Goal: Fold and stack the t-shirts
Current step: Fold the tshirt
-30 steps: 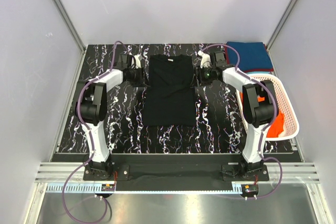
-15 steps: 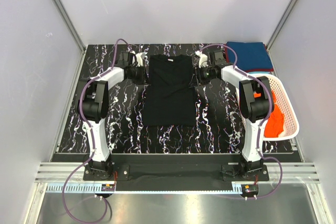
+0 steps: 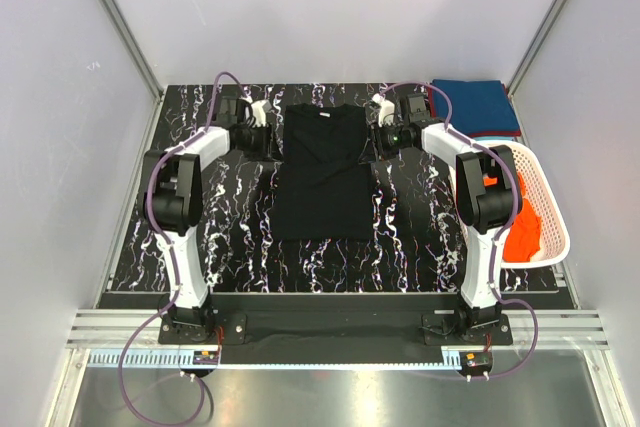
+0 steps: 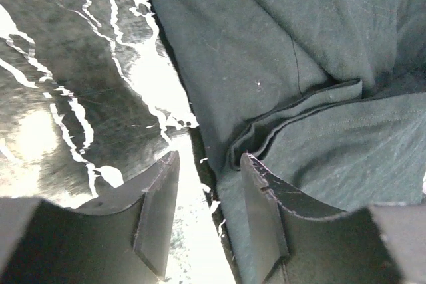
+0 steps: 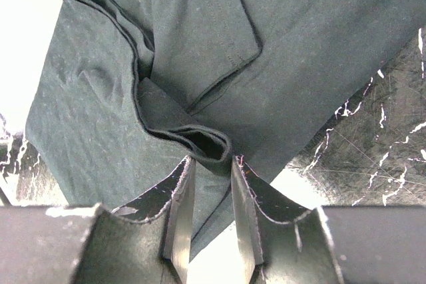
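black t-shirt [image 3: 322, 172]: flat between both grippers, sleeves tucked in
left gripper [image 4: 210, 157]: at the shirt's left shoulder edge, jaws apart, nothing pinched
right gripper [image 5: 212, 161]: right shoulder edge, fold at narrow jaws, clamped? can't tell
tip: pinch both layers evenly

Eyes on the left arm [image 3: 185, 262]: glossy white shell links, chunky black cylindrical joint housings between them, a black block at the base. The right arm [image 3: 478, 267] is its twin, the same white-and-black build. A thin purple cable [image 3: 125, 362] loops out at each base and runs along the links to the wrist. Up close, the left gripper [image 4: 208, 164] has two flat, dark, wedge-shaped fingers [image 4: 160, 217], matte, with edges scuffed pale. The right gripper [image 5: 212, 164] matches it: dark plate fingers [image 5: 178, 211], chipped whitish rims, grey angular mounts behind them.
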`<state>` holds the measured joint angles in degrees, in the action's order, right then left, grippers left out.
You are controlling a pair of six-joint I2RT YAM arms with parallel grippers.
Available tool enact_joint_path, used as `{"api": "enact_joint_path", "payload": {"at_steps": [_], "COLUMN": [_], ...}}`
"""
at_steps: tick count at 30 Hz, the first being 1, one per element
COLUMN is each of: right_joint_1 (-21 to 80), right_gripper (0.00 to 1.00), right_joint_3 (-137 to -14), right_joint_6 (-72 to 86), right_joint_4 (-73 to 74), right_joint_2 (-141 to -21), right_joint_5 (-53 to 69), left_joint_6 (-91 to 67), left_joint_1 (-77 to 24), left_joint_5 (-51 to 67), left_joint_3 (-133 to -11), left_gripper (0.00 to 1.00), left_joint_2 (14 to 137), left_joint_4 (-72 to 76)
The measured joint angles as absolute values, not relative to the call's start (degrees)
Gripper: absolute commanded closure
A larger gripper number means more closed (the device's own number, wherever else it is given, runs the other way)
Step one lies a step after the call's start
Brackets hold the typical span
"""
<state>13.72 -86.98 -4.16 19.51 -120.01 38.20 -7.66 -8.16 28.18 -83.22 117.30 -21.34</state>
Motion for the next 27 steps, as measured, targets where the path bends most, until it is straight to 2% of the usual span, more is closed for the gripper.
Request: {"api": "enact_joint_path", "payload": {"at_steps": [8,14,20,25,27], "right_joint_1": [13.7,13.7,13.7,13.7,13.7], "right_gripper": [0.65,0.65,0.65,0.65,0.66], "right_joint_3": [-87.2,-87.9,-87.9,-87.9,-87.9], "right_joint_6": [-4.0,-3.6,-3.6,-3.6,-3.6], "right_joint_4": [19.6,19.6,19.6,19.6,19.6], "right_joint_2": [-120.1,-120.1,-120.6,-120.8,-120.8], "right_joint_5": [38.7,39.2,40.0,40.0,40.0], "left_joint_6": [-6.1,-5.3,-4.5,-4.6,-4.6], "left_joint_1": [-7.8,-7.9,-7.9,-7.9,-8.0], "left_joint_5": [30.1,32.4,32.8,33.0,33.1], "left_joint_3": [-82.4,-81.9,-81.8,-81.8,-81.8], "left_gripper": [0.63,0.57,0.59,0.69,0.80], "left_joint_2": [116.5,116.5,116.5,116.8,117.2], "left_joint_4": [-21.6,-22.3,-22.6,-22.5,-22.5]}}
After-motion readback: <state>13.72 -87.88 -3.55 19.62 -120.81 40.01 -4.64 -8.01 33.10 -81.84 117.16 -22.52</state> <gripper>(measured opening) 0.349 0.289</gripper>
